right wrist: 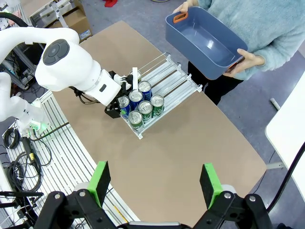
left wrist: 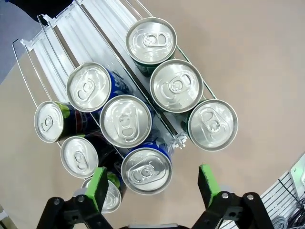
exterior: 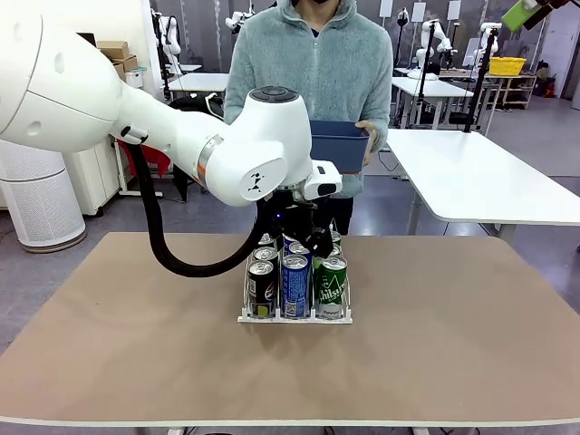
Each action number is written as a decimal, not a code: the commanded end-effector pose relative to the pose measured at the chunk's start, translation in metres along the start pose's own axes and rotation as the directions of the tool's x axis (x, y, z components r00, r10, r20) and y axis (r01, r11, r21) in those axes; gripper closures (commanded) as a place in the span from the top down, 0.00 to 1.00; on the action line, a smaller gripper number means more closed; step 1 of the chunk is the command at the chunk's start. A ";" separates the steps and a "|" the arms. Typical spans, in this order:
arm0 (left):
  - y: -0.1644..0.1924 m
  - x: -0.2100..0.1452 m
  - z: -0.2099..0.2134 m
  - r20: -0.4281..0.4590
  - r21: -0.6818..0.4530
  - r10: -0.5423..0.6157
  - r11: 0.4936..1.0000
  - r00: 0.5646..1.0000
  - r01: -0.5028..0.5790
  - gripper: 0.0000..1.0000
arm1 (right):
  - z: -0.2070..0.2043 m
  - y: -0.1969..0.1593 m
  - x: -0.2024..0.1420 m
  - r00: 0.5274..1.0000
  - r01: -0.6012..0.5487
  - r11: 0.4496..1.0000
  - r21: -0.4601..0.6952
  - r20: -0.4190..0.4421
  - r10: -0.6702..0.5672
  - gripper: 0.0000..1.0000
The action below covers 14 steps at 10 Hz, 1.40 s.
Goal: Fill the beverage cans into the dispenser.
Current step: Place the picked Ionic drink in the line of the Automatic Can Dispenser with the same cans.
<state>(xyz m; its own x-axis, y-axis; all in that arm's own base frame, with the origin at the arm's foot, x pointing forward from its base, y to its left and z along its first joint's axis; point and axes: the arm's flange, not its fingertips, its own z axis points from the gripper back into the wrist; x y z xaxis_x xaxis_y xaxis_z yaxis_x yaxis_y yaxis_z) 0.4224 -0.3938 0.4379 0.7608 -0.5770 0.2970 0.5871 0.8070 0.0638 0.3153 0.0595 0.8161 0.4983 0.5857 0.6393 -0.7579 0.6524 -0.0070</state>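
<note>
- The rack sits near the middle of the brown table, its front end toward the robot's side; it is a white base with clear plastic lanes split by thin wire rails.
- From the front, three cans stand upright at the rack's front edge: a dark can in the left lane, a blue can in the middle lane and a green can with white lettering in the right lane. More cans stand right behind them in each lane.
- In the left wrist view the cans show round silver tops with pull tabs, packed touching one another at one end of the rack; the other end of the lanes is bare white plastic. I count nine tops there, three to a lane.
- The left gripper hangs just above the cans at the rack's front end, green pads spread wide with nothing between them; a blue can's top lies below the gap.
- The right gripper is high above the table, released, holding nothing.
- A person at the far side holds a blue tub in both hands, above the table's far edge.
</note>
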 end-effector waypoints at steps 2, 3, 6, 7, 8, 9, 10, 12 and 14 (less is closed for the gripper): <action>0.003 0.001 -0.003 -0.006 -0.007 0.008 1.000 1.000 -0.009 1.00 | -0.002 0.002 -0.003 1.000 -0.006 1.000 0.010 -0.001 0.006 1.00; 0.003 0.001 -0.003 -0.006 -0.007 0.008 1.000 1.000 -0.009 1.00 | -0.002 0.002 -0.003 1.000 -0.006 1.000 0.010 -0.001 0.006 1.00; 0.003 0.001 -0.003 -0.006 -0.007 0.008 1.000 1.000 -0.009 1.00 | -0.002 0.002 -0.003 1.000 -0.006 1.000 0.010 -0.001 0.006 1.00; 0.003 0.001 -0.003 -0.006 -0.007 0.008 1.000 1.000 -0.009 1.00 | -0.002 0.002 -0.003 1.000 -0.006 1.000 0.010 -0.001 0.006 1.00; 0.003 0.001 -0.003 -0.006 -0.007 0.008 1.000 1.000 -0.009 1.00 | -0.002 0.002 -0.003 1.000 -0.006 1.000 0.010 -0.001 0.006 1.00; 0.001 0.001 -0.002 -0.003 -0.001 0.003 1.000 1.000 -0.003 1.00 | -0.002 0.002 -0.003 1.000 -0.006 1.000 0.010 -0.001 0.006 1.00; 0.005 -0.005 0.010 -0.008 -0.032 -0.017 0.999 1.000 0.016 1.00 | -0.002 0.002 -0.003 1.000 -0.006 1.000 0.010 -0.001 0.006 1.00; 0.018 -0.016 0.039 -0.028 -0.036 -0.071 0.997 0.997 0.070 1.00 | -0.002 0.002 -0.003 1.000 -0.006 1.000 0.010 -0.001 0.006 1.00; 0.039 -0.030 0.082 -0.022 -0.043 -0.119 0.992 0.993 0.118 1.00 | -0.002 0.002 -0.003 1.000 -0.006 1.000 0.010 -0.001 0.006 1.00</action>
<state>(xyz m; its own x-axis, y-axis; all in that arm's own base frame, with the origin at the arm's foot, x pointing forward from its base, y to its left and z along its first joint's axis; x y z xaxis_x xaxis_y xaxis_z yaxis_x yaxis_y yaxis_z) 0.4091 -0.3643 0.4939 0.7104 -0.6474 0.2762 0.6618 0.7479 0.0510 0.3153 0.0595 0.8161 0.4984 0.5856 0.6392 -0.7578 0.6525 -0.0069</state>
